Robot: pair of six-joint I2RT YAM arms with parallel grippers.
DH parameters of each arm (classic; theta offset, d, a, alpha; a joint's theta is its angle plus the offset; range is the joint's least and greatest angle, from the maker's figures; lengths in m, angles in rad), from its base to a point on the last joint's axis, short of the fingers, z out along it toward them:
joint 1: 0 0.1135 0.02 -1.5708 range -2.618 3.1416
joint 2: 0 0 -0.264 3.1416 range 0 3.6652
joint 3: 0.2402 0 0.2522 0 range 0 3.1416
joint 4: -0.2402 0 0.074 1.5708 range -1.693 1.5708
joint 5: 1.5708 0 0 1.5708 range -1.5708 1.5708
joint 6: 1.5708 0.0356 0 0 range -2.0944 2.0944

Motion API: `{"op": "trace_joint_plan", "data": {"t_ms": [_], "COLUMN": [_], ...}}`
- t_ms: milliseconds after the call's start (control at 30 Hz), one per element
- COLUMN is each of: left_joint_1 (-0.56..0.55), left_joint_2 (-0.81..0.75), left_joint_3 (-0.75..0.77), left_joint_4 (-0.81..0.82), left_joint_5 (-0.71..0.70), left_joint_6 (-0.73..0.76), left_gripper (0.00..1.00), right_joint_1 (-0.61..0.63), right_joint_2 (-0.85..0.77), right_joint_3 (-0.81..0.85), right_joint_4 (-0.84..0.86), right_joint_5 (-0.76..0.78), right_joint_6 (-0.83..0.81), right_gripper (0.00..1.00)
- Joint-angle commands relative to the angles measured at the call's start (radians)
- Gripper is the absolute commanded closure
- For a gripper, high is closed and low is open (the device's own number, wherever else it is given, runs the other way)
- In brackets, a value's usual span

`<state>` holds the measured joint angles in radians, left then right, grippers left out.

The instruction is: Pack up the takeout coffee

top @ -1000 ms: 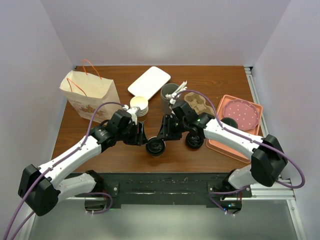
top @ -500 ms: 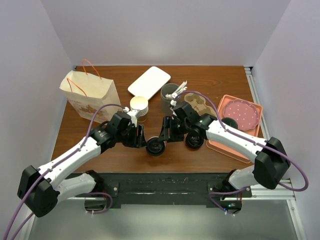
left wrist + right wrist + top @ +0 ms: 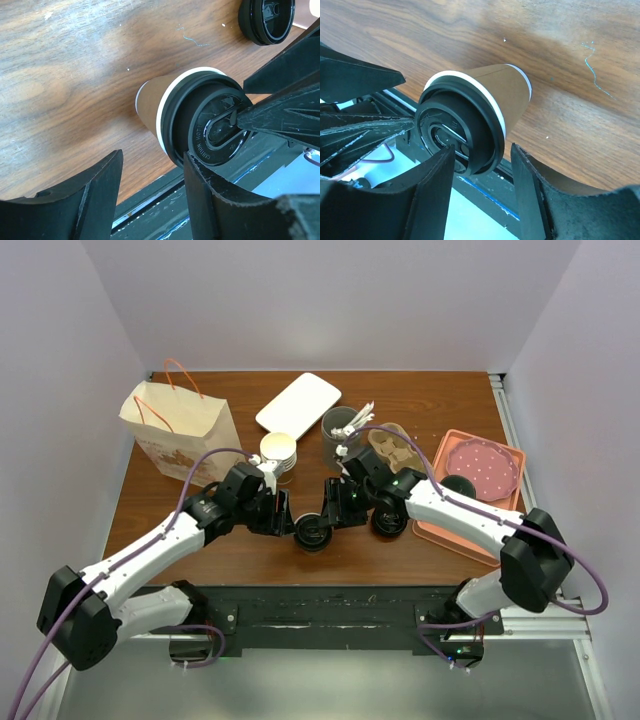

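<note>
The takeout coffee (image 3: 313, 533), a paper cup with a black lid, stands near the table's front edge. In the left wrist view (image 3: 210, 125) its side looks tan below a white rim. My left gripper (image 3: 287, 521) is at its left, open. In its wrist view (image 3: 150, 195) one finger (image 3: 225, 200) overlaps the lid's edge. My right gripper (image 3: 337, 510) is at its right, open. In its wrist view (image 3: 482, 195) one fingertip (image 3: 432, 180) rests on the lid (image 3: 457, 132) and the other stands off the cup. The paper bag (image 3: 175, 430) stands at the back left.
A loose black lid (image 3: 390, 522) lies right of the cup. Behind are a stack of lidless cups (image 3: 279, 452), a dark cup of utensils (image 3: 340, 427), a white box (image 3: 298, 403) and a cardboard carrier (image 3: 395, 448). A pink tray (image 3: 470, 530) holds a plate at the right.
Both grippers have shifted slightly around the lidded cup. The cup has stayed in place.
</note>
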<state>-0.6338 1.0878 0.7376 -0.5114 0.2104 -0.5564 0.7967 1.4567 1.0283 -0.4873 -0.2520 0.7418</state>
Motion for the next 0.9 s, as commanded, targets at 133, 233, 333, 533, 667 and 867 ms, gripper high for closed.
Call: {"op": "trace_joint_plan", "data": {"t_ms": [133,233,333,533,667,867], "left_joint_1": [0.009,0.008,0.008,0.009,0.008,0.009], "left_joint_2": [0.015,0.024,0.026,0.035,0.047,0.058], "left_joint_3": [0.005,0.019,0.025,0.034,0.034,0.034], "left_joint_4": [0.033,0.022,0.017,0.013,0.019,0.03], "left_joint_5": [-0.028,-0.042,-0.052,-0.068,-0.074,-0.065], "left_joint_6": [0.021,0.027,0.035,0.046,0.049,0.049], "left_gripper": [0.44,0.44,0.44,0.44,0.44,0.44], "right_joint_1": [0.004,0.006,0.004,0.004,0.006,0.004], "right_joint_2": [0.014,0.027,0.033,0.057,0.062,0.062], "right_joint_3": [0.053,0.065,0.079,0.102,0.102,0.095], "right_joint_4": [-0.01,-0.005,0.003,-0.005,-0.008,-0.025], "right_joint_5": [0.023,0.017,0.016,0.022,0.036,0.051], "right_joint_6": [-0.036,-0.036,-0.036,-0.041,-0.041,-0.048], "right_gripper": [0.54,0.57,0.6,0.62,0.62,0.62]}}
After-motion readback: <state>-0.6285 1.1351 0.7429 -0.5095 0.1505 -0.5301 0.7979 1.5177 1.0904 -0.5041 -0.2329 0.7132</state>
